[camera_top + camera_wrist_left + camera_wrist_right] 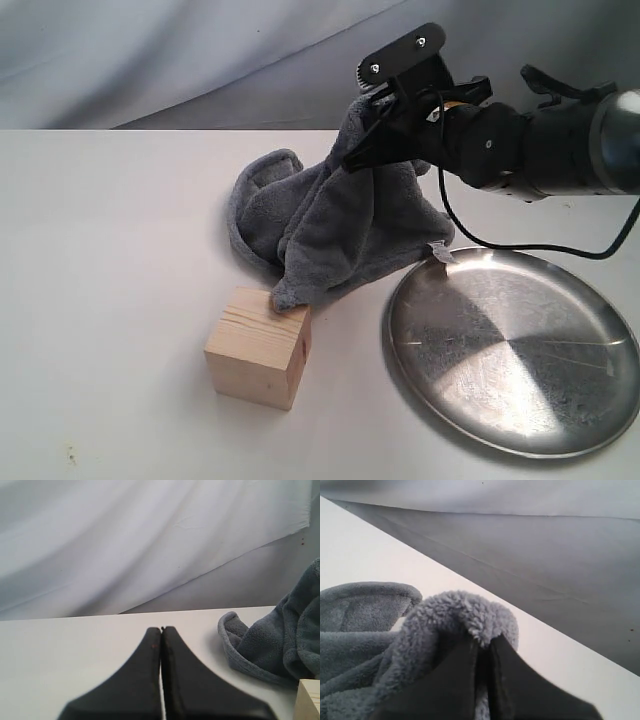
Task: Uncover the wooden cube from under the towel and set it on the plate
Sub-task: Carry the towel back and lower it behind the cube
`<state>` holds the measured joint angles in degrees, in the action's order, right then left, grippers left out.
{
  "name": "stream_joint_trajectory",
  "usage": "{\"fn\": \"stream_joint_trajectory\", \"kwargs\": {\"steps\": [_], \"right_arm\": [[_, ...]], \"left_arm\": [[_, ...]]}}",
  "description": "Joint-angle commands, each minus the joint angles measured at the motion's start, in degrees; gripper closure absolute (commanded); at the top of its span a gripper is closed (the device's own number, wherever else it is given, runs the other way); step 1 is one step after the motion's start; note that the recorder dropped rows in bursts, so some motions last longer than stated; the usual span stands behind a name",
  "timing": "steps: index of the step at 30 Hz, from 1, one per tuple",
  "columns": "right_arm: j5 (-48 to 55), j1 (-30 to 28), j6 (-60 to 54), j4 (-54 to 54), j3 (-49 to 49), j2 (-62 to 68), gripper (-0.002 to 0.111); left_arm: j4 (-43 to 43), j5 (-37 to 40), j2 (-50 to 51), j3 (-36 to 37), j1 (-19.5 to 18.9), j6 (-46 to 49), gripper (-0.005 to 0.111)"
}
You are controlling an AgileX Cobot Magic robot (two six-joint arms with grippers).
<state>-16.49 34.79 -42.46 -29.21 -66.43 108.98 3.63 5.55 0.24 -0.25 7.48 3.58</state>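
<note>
Right tool [375,138] is clamped narrow on a fold of the towel [335,215], holding it raised above the middle of the counter [100,250]; the right wrist view shows fluffy pile bunched over the closed tips [482,645]. Left tool [161,630] hangs with its jaws pressed together and nothing between them.

From the pinch the towel drapes down limp. One low corner touches the top rear edge of the wooden cube [258,347], and another reaches the far-left rim of the plate [520,370]. Otherwise bare, the cube stands toward the near edge of the counter, about mid-width, well apart from the plate, which lies toward the near right corner.

Judging by its look, the cube is stiff, fairly light and dry-grained, so not slippery. Its flat opposite side faces offer the best hold, taken from above with the jaws spread wide. The trailing towel corner could nudge it. The polished plate is probably slick, so the cube should be set down flat.

Matt and white, the counter carries nothing else but faint specks near the front left. A pale creased cloth backdrop [200,50] closes off the room beyond the far edge.
</note>
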Motion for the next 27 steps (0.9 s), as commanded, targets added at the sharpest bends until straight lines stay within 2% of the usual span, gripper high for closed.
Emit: {"fn": "stream_joint_trajectory", "kwargs": {"steps": [1, 9, 11, 19, 21, 24, 27], "right_arm": [[1.7, 0.1, 0.6, 0.7, -0.3, 0.9, 0.108], [2.2, 0.1, 2.4, 0.7, -0.3, 2.9, 0.106], [1.3, 0.1, 2.4, 0.7, -0.3, 2.9, 0.099], [0.3, 0.1, 2.6, 0.7, -0.3, 3.5, 0.056], [-0.6, 0.1, 3.3, 0.7, -0.3, 3.5, 0.048], [-2.2, 0.1, 5.0, 0.7, -0.3, 3.2, 0.043], [-2.4, 0.1, 6.1, 0.7, -0.3, 2.1, 0.043]], "left_arm": [[0.1, -0.6, -0.2, 0.3, -0.1, -0.1, 0.107], [0.1, -0.6, -0.2, 0.3, -0.1, -0.1, 0.107], [0.1, -0.6, -0.2, 0.3, -0.1, -0.1, 0.107], [0.1, -0.6, -0.2, 0.3, -0.1, -0.1, 0.107], [0.1, -0.6, -0.2, 0.3, -0.1, -0.1, 0.107], [0.1, -0.6, -0.2, 0.3, -0.1, -0.1, 0.107], [0.1, -0.6, -0.2, 0.3, -0.1, -0.1, 0.107]]}}
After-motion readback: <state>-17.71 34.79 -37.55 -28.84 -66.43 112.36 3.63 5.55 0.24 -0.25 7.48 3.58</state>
